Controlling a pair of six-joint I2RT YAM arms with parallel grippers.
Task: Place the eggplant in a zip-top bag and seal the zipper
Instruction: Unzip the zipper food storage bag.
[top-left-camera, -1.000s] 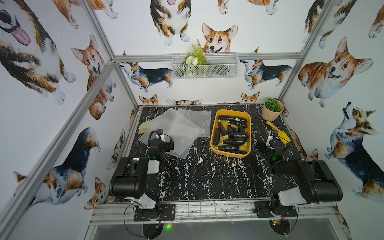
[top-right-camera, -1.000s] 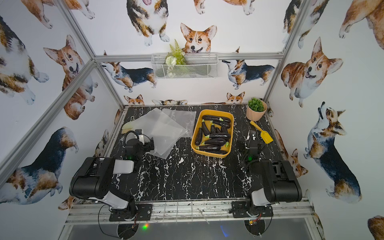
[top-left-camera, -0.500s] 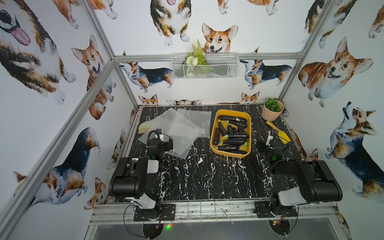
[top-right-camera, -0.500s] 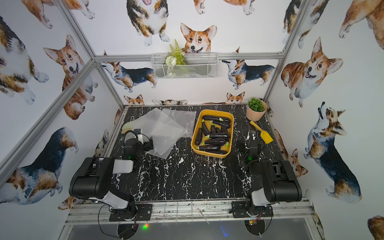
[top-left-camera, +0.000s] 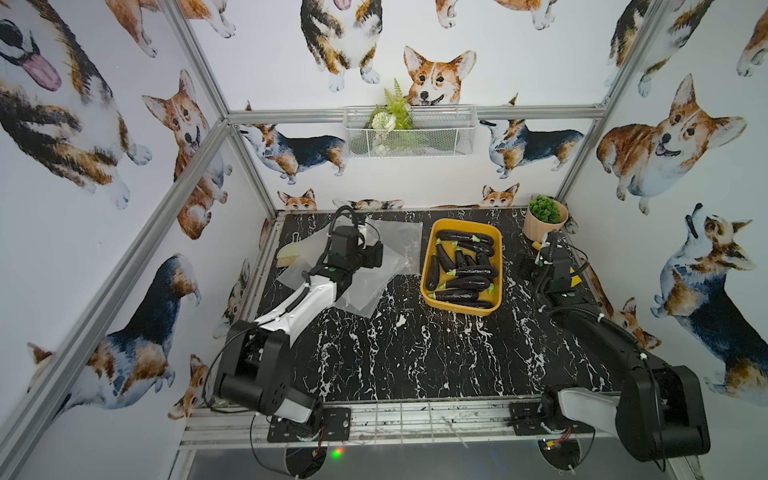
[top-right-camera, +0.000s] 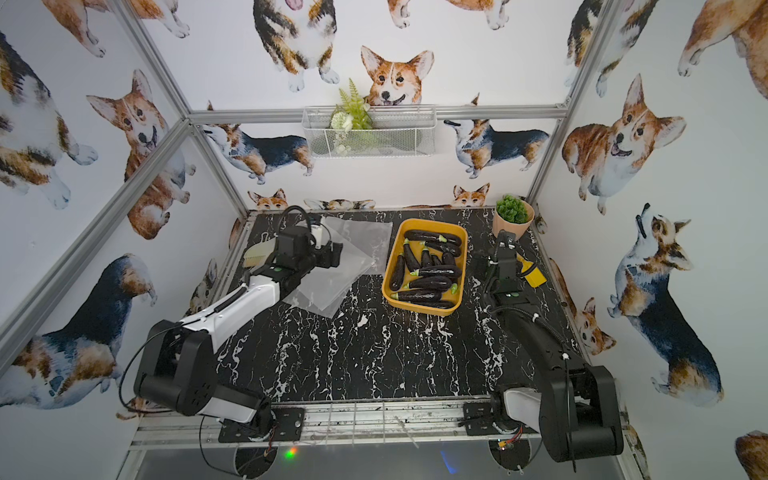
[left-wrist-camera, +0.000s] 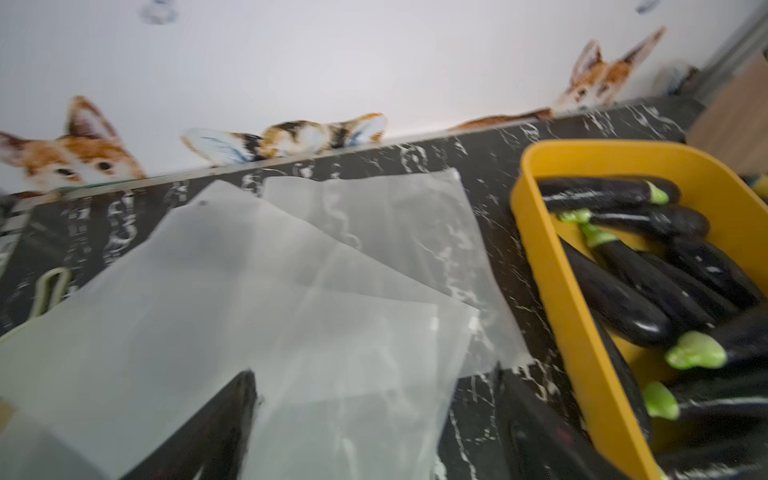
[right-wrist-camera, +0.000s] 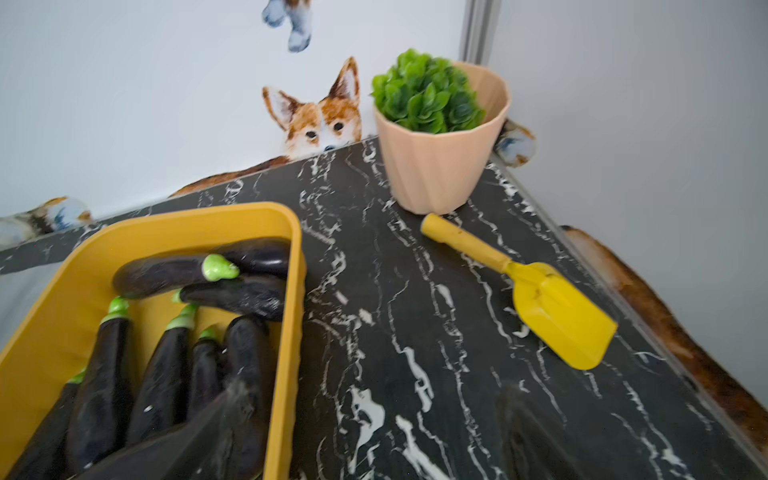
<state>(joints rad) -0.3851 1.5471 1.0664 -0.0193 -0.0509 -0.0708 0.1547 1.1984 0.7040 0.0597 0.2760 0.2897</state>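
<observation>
Bag-pickup step: my left gripper (left-wrist-camera: 374, 370), lower centre over the bags (left-wrist-camera: 249, 282), and right gripper (right-wrist-camera: 374, 384) gape empty; next, pinch what's probably a bag mouth.

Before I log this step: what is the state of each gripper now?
Left gripper: open, holding nothing.
Right gripper: open, holding nothing.

Left arm (top-left-camera: 291, 307) stretched forward toward counter's (top-left-camera: 415, 353) far left corner; left gripper (left-wrist-camera: 374, 436) angled down, jaws wide apart, holding nothing. Right arm (top-left-camera: 590, 328) extended along right edge; right gripper (right-wrist-camera: 365, 440) jaws apart, nothing held.
</observation>
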